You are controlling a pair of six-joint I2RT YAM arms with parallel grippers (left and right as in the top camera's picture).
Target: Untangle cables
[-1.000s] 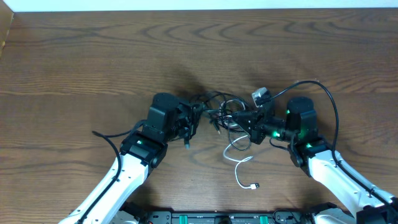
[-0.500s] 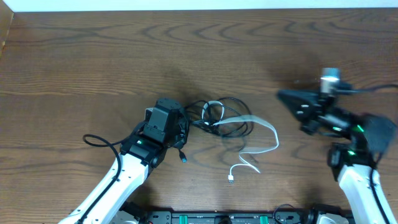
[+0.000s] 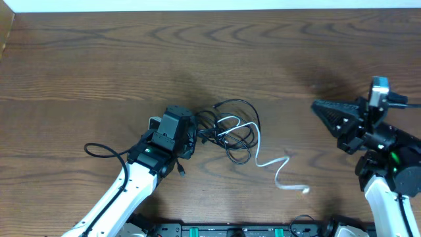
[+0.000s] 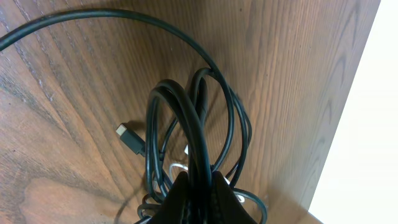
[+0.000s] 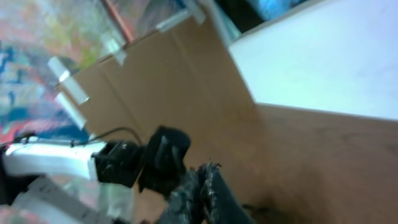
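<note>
- The left gripper point(image 3: 195, 135) is seen closed on the black cables point(image 3: 227, 130), which are bunched in loose loops on the table point(image 3: 99, 66), touching the gripper's tip and spread out just to its right; in the left wrist view the fingers point(image 4: 214, 194) are pressed together around several black strands point(image 4: 198, 140) that loop away from them.
- A small metal-tipped plug point(image 4: 130, 138) is shown lying flat on the wood just left of those strands, near the left gripper point(image 4: 198, 186); it cannot be told which cable it belongs to.
- The white cable point(image 3: 258, 148) is threaded through the black loops next to the left gripper; from there it is trailed in a wavy line away from the gripper, to the right and toward the near edge, where its free end point(image 3: 304, 191) is laid on bare wood.
- The right gripper point(image 3: 317, 105) is held well apart from the left gripper, far to its right; its fingers are drawn to a point and nothing is seen between them.
- The right wrist view is blurred; the right gripper point(image 5: 202, 183) is shown with its fingers close together.
</note>
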